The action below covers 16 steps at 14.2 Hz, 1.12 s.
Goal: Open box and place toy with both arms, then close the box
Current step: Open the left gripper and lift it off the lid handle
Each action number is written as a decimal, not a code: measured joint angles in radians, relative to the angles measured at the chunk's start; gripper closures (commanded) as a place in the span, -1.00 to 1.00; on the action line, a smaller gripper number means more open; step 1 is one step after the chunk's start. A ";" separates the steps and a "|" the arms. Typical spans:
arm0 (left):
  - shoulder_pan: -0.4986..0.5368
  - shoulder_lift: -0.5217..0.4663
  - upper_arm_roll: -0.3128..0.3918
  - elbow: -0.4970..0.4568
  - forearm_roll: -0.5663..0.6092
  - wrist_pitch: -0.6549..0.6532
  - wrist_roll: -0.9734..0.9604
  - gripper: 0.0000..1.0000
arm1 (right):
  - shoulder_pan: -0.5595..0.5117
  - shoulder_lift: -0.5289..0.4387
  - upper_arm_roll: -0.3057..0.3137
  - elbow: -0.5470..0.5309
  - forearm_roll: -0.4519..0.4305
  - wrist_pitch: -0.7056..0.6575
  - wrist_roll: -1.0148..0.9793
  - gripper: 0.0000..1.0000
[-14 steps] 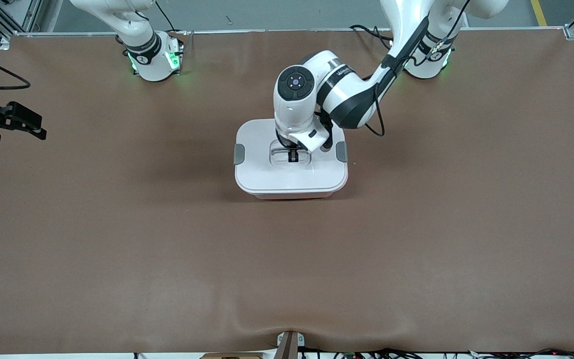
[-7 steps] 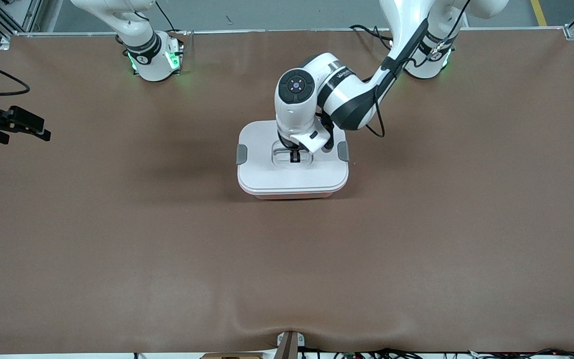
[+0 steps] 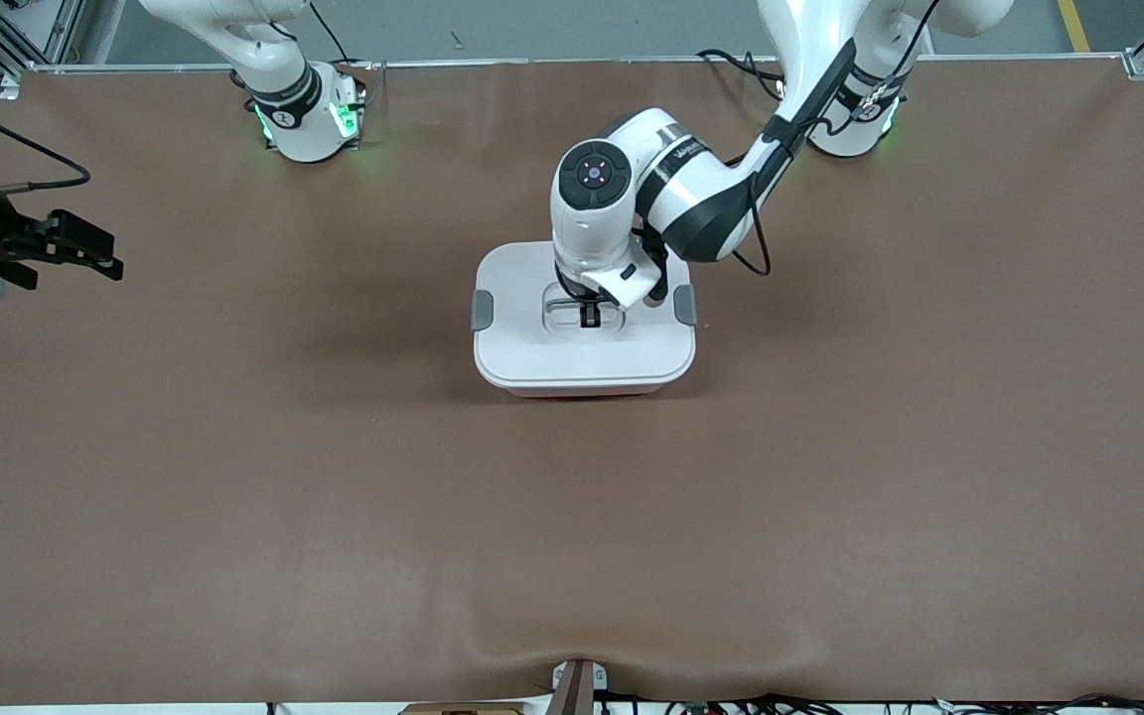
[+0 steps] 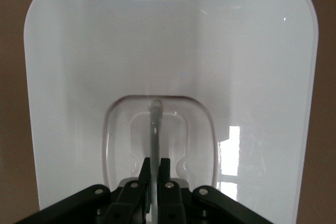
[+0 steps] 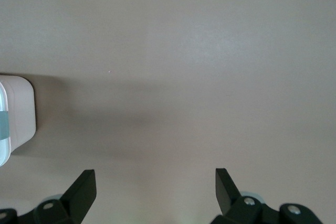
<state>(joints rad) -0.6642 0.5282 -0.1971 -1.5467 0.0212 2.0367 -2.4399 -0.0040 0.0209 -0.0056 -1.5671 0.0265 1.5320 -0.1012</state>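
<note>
Box [image 3: 584, 343]: sits near the middle of the brown surface [image 3: 830, 477], a little closer to the arms' bases than to the front camera. A strip of pale pink shows under the lid at its nearest edge.
Lid [image 3: 532, 348]: white, on the box and lying flat, with rounded corners.
Clips: one grey clip [image 3: 481, 310] at the end toward the right arm, the other [image 3: 684, 304] at the end toward the left arm. I cannot tell whether they are latched.
Handle [image 4: 154, 129]: a thin grey bar standing up out of the recess [image 4: 121, 140] in the middle of the lid.
Left arm [image 3: 701, 189]: reaches from its base down over the box, wrist pointing straight down at the lid's centre.
Left gripper [image 3: 588, 316]: down in the recess, fingers [image 4: 140, 174] pinched tight on the handle, one on each side of the bar.
Right arm: waits at its own end of the surface, mostly out of the front view.
Right gripper [image 3: 85, 246]: up in the air over bare surface at that end, well apart from the box, fingers [image 5: 84, 187] spread wide with nothing between them. One end of the box shows at the edge of the right wrist view.
Toy: not to be seen in any view.
</note>
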 measured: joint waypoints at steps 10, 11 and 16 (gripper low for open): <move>0.005 0.011 0.007 0.006 0.000 0.008 0.000 -1.00 | -0.005 0.000 -0.009 0.000 -0.005 0.000 0.000 -1.00; 0.008 0.010 0.007 0.016 0.000 0.008 0.001 -1.00 | -0.005 0.000 -0.009 0.001 -0.005 0.001 0.000 -1.00; 0.039 -0.036 0.019 0.082 0.007 -0.068 0.067 -1.00 | -0.005 -0.002 -0.009 0.020 -0.006 0.001 0.000 -1.00</move>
<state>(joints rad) -0.6254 0.4919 -0.1778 -1.4649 0.0283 1.9690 -2.3725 -0.0087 0.0188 -0.0143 -1.5470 0.0210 1.5330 -0.1015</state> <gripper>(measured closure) 0.256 0.000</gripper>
